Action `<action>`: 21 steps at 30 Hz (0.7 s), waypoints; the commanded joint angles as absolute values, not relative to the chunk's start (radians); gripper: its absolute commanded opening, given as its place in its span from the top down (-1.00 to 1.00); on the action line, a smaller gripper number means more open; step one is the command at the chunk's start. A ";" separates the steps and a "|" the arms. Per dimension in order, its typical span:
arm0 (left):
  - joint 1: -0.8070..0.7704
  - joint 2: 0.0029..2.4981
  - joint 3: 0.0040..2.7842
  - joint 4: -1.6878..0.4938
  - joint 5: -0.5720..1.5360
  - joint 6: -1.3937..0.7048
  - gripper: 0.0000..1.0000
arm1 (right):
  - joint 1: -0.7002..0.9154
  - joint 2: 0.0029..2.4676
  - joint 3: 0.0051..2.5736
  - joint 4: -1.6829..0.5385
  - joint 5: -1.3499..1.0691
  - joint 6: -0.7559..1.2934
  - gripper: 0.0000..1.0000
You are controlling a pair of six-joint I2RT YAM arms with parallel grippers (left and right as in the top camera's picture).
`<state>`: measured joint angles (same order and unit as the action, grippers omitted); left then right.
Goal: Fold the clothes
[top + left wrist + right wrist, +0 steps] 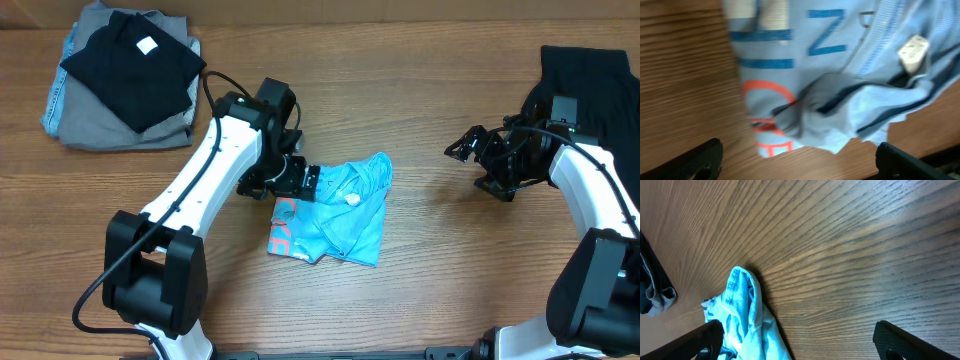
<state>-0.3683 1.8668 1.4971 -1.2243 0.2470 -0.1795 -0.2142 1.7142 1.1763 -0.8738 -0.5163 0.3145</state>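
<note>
1. Light-blue T-shirt (340,215) lies crumpled near the middle of the wooden table (430,290). Coral-red letters (283,228) show at its left edge, and a small white tag (352,199) sits on top.
2. Left gripper (312,181) is at the shirt's upper left edge, jaws spread wide and gripping nothing. I cannot tell whether its fingers touch the cloth.
3. Right gripper (463,148) hangs over bare wood, well apart from the shirt, jaws wide and empty.
4. Folded grey and black clothes (120,80) are stacked at the far left corner, and dark cloth (590,85) lies far right.
</note>
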 commanded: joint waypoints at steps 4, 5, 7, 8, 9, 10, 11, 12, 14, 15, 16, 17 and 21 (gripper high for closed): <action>-0.431 1.865 1.428 -1.156 0.345 -0.180 -1.00 | -0.216 1.715 1.199 -0.865 -0.513 0.318 -1.00; -0.439 1.865 1.419 -1.146 0.345 -0.181 -1.00 | -0.216 1.715 1.199 -0.865 -0.513 0.318 -1.00; -0.455 1.865 1.399 -1.121 0.344 -0.184 -1.00 | -0.216 1.715 1.199 -0.865 -0.513 0.318 -1.00; -0.467 1.865 1.377 -1.091 0.339 -0.188 -1.00 | -0.216 1.715 1.199 -0.865 -0.513 0.318 -1.00; -0.472 1.866 1.367 -1.078 0.340 -0.187 -1.00 | -0.216 1.715 1.199 -0.866 -0.513 0.318 -1.00; -0.474 1.866 1.360 -1.071 0.341 -0.187 -1.00 | -0.216 1.715 1.199 -0.867 -0.513 0.318 -1.00; -0.476 1.866 1.356 -1.068 0.340 -0.187 -1.00 | -0.216 1.715 1.199 -0.868 -0.513 0.318 -1.00; -0.477 1.866 1.356 -1.068 0.341 -0.187 -0.96 | -0.216 1.715 1.199 -0.869 -0.513 0.318 -1.00; -0.477 1.866 1.356 -1.068 0.341 -0.186 -0.85 | -0.216 1.715 1.199 -0.869 -0.513 0.318 -1.00; -0.477 1.866 1.356 -1.068 0.341 -0.187 -0.76 | -0.216 1.715 1.199 -0.869 -0.513 0.318 -1.00; -0.478 1.866 1.356 -1.068 0.341 -0.187 -0.69 | -0.216 1.715 1.199 -0.869 -0.513 0.318 -1.00; -0.479 1.866 1.356 -1.068 0.341 -0.186 -0.60 | -0.216 1.715 1.199 -0.869 -0.513 0.318 -1.00; -0.485 1.866 1.356 -1.068 0.358 -0.186 0.03 | -0.216 1.715 1.199 -0.869 -0.513 0.318 -1.00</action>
<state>-0.4725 1.8668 1.3624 -1.0714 0.3290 -0.1898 -0.2142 1.7142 1.1767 -0.8734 -0.5163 0.3145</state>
